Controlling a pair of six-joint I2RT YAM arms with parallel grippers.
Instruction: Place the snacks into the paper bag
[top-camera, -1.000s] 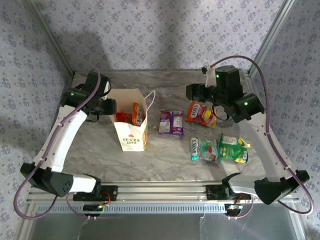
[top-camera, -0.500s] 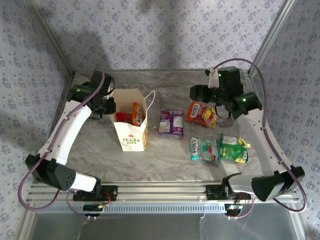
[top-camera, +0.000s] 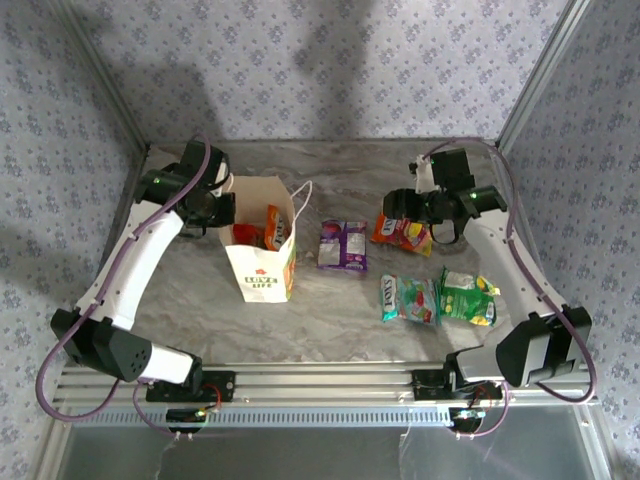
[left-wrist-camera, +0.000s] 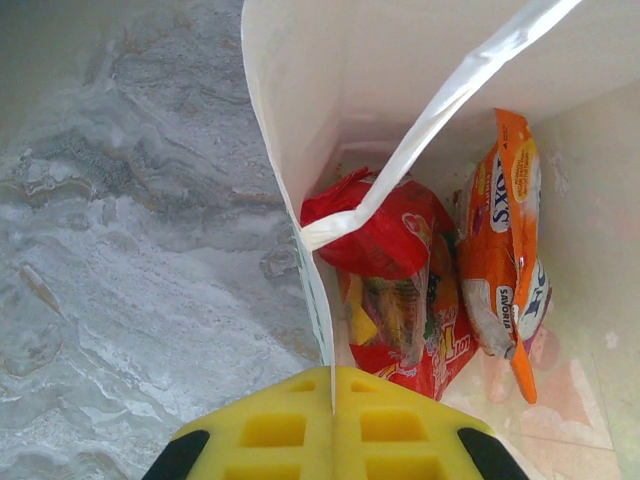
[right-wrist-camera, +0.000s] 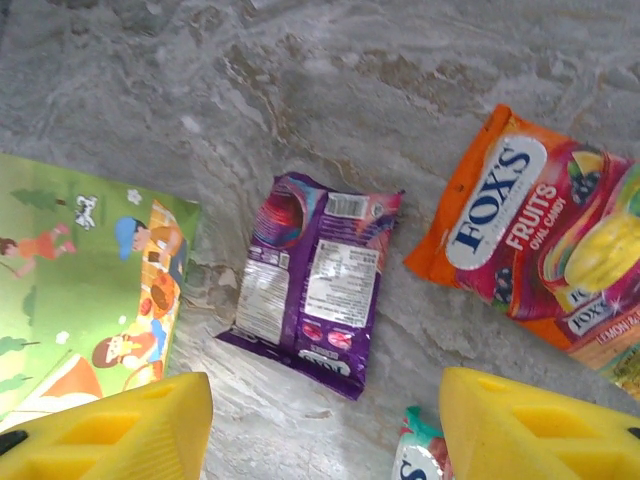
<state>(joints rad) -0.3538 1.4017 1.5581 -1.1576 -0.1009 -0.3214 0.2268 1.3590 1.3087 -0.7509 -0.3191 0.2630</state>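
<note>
The left gripper (left-wrist-camera: 332, 385) is pinched shut on the near wall of the paper bag (left-wrist-camera: 290, 120), which stands upright on the table (top-camera: 330, 330). That hold probably works best firm but gentle: enough to keep the mouth spread without tugging the light bag over. The right gripper (right-wrist-camera: 325, 385) hangs with its jaws apart to the right of the purple packet (right-wrist-camera: 315, 280), holding nothing. A sound next move would be a move left and down across the packet's narrow width. Inside the bag lie two snacks, a red packet (left-wrist-camera: 385, 235) and an orange packet (left-wrist-camera: 505, 250) on edge. Another orange one (right-wrist-camera: 520, 230), a teal packet (top-camera: 408, 298) and a green packet (top-camera: 468, 296) wait on the table.
</note>
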